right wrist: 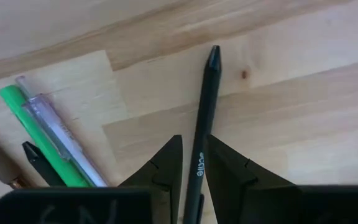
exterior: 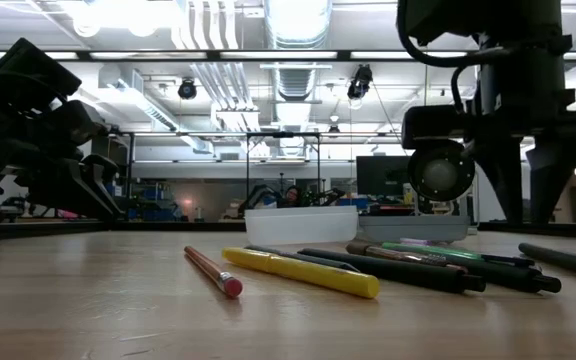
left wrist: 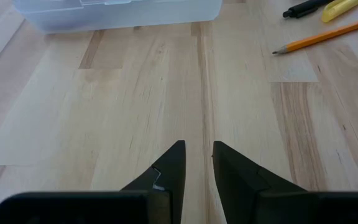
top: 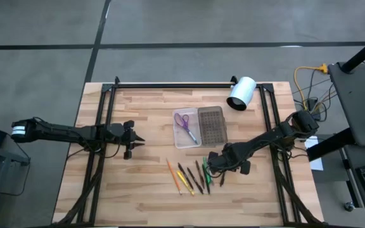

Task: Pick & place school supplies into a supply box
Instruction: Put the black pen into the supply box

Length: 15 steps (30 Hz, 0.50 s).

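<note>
Risk first: right gripper (right wrist: 191,163) hovers slightly open over a dark pen (right wrist: 205,109) near one end, so we expect it could pivot or slip on lifting. Supply box (top: 198,126) lies at 11 o'clock from it, scissors (top: 184,123) already inside. Left gripper (left wrist: 197,163) waits narrow, empty. Pale wood counter (top: 138,190); workshop behind

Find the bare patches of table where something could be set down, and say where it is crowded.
Bare wood lies between the left end effector and the supply box, and along the table near edge. It is crowded below the box, where pens and pencils lie beside the right end effector.
</note>
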Available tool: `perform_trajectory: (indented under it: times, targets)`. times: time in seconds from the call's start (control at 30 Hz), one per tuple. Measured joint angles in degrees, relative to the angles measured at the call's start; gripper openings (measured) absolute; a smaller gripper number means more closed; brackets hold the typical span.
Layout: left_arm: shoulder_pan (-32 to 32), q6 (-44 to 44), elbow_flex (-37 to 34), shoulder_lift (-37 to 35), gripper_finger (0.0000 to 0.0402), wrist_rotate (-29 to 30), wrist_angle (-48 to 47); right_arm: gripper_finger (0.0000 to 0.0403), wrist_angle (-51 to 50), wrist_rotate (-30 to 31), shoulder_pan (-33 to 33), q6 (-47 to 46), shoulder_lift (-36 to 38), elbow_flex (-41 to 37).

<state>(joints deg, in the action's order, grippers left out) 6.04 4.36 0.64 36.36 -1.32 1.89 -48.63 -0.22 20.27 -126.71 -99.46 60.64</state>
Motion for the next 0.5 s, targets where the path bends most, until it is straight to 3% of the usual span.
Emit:
perform_trajectory:
  times: [0.5]
  targets:
    - [0.0, 0.0, 0.0, 0.0, 0.0066, 0.0, 0.0, 0.0057, 1.1, -2.8, -0.1, 0.9, 0.0, -1.8]
